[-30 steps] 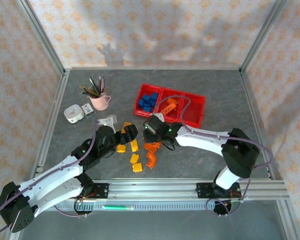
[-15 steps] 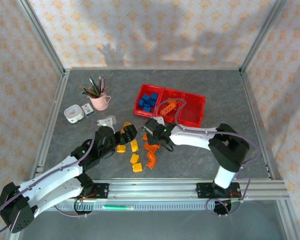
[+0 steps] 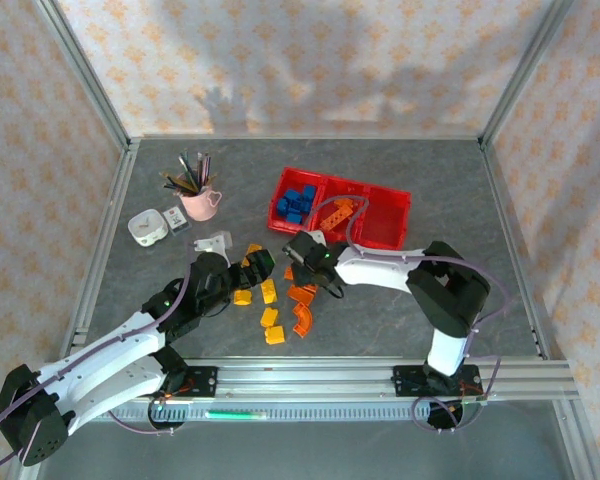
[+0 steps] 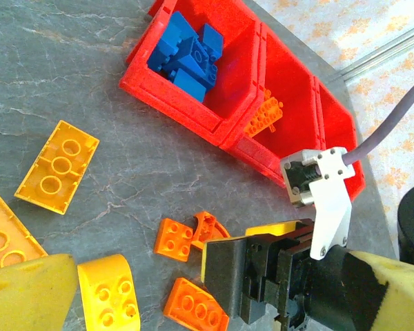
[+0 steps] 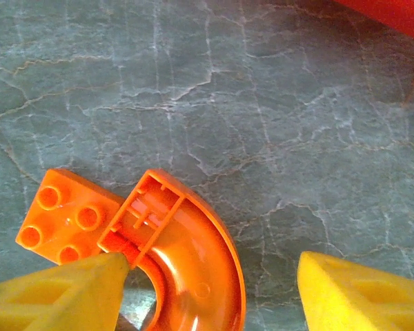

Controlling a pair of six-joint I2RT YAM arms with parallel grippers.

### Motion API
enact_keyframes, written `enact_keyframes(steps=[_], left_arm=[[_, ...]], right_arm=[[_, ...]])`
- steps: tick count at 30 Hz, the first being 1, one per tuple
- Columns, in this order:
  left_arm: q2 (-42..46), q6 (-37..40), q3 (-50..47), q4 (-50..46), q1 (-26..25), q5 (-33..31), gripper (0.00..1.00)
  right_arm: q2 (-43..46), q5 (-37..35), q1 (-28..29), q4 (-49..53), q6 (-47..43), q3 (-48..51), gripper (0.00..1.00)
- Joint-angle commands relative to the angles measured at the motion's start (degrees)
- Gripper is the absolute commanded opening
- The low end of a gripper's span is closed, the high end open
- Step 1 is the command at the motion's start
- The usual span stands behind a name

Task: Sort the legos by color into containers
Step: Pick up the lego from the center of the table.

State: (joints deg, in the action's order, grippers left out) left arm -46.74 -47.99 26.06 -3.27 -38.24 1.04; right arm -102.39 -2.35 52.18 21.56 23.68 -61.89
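Near the middle of the grey worktop [image 3: 450, 170], just in front of the containers [image 3: 388, 222], the right gripper [image 3: 300, 270] hangs low over a cluster of orange legos [image 3: 302, 294]. Its wrist view shows the yellow fingers [image 5: 55, 293] spread apart and gripping nothing. An orange arch [image 5: 186, 255] lies on the worktop between them, one end touching the finger at the left of that view, the other finger well clear of it. An orange square brick [image 5: 65, 224] lies against that same end of the arch.

The left gripper [image 3: 258, 262] reaches in from the other side. Its fingers [image 4: 27, 293] are also open and empty, with a yellow rounded brick [image 4: 109, 296] just beside one of them and a yellow flat brick [image 4: 58, 165] farther off. More yellow legos [image 3: 270, 318] lie loose on the worktop between the two arms.

Blue legos [image 3: 295, 203] sit in the left bin of the three joined red containers, and an orange piece [image 3: 337, 212] leans in the middle one. A pink cup of pens [image 3: 198, 200] stands well to the left.
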Motion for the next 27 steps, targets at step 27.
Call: enact_keyframes(steps=[27], left_arm=[[0.36,0.7,-0.2,-1.07,0.36,-1.83,0.99]], right_arm=[[-3.59,-0.4,-1.18,-1.62,-0.87,-0.75,0.6]])
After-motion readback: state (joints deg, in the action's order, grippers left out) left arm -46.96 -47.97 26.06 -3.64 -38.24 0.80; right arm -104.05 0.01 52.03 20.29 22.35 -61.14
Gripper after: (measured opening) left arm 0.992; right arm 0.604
